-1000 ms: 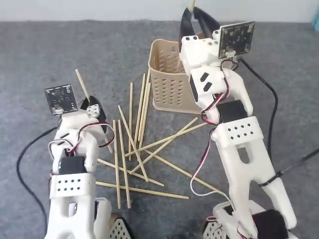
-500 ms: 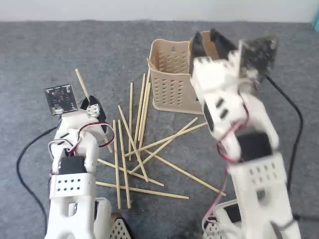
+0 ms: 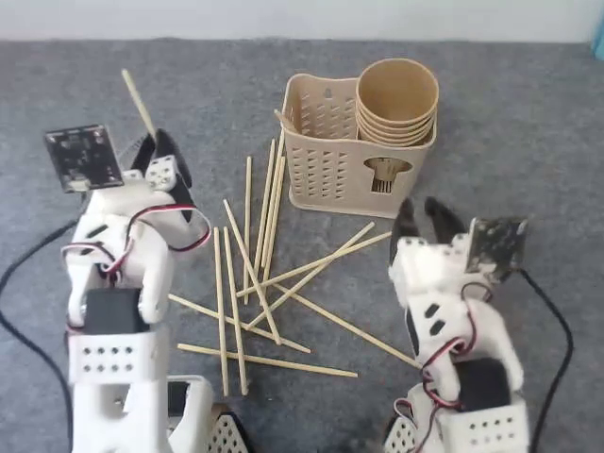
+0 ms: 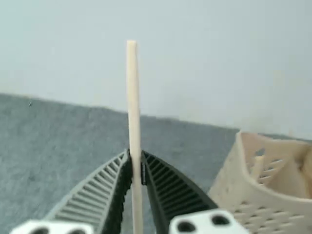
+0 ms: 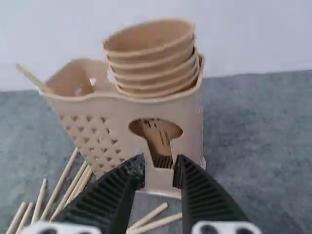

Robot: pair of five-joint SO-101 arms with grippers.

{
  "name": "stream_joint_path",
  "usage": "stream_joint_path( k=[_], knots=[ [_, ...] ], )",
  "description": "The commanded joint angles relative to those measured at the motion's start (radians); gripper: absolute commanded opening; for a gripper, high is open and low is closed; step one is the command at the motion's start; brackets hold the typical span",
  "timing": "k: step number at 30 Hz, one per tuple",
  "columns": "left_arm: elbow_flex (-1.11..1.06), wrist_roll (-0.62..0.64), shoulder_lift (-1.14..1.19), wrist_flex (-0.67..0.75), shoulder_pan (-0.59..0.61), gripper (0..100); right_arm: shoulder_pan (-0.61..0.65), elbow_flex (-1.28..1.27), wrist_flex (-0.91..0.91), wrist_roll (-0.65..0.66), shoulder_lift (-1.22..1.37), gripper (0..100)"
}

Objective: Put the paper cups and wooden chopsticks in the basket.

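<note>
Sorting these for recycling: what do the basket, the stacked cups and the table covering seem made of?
Beige perforated basket: probably moulded plastic, matte; even rows of slots, rounded rim. Stack of tan cups: likely paper, matte; thin nested rims. Grey table covering: looks like felt or low carpet; fuzzy, flecked texture.

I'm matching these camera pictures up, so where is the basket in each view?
High view: basket at upper centre, holding the stacked cups.
Left wrist view: basket beside the held chopstick, beyond the left gripper.
Right wrist view: basket straight ahead of the right gripper.
Shared landmark: pale wall behind it.
</note>
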State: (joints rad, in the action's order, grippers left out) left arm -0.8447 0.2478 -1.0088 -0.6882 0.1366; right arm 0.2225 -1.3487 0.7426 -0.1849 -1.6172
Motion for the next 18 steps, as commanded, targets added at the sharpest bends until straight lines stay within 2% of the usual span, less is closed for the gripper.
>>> stream_joint_path(
  k=[1,4,7,18],
  knots=[
    [0.168,0.005,-0.012,-0.031,-0.106,1,-0.001,-0.163,-0.024,-0.008,-0.137,0.2],
    [0.220,0.005,-0.012,-0.002,-0.189,1,-0.001,-0.324,-0.122,-0.008,-0.208,1.6],
    [0.234,0.005,0.032,0.124,-0.264,1,0.008,-0.330,-0.111,-0.015,-0.183,0.9],
    [0.236,0.002,0.327,0.807,-0.358,1,0.036,-0.338,-0.116,-0.011,-0.140,0.8]
  ],
)
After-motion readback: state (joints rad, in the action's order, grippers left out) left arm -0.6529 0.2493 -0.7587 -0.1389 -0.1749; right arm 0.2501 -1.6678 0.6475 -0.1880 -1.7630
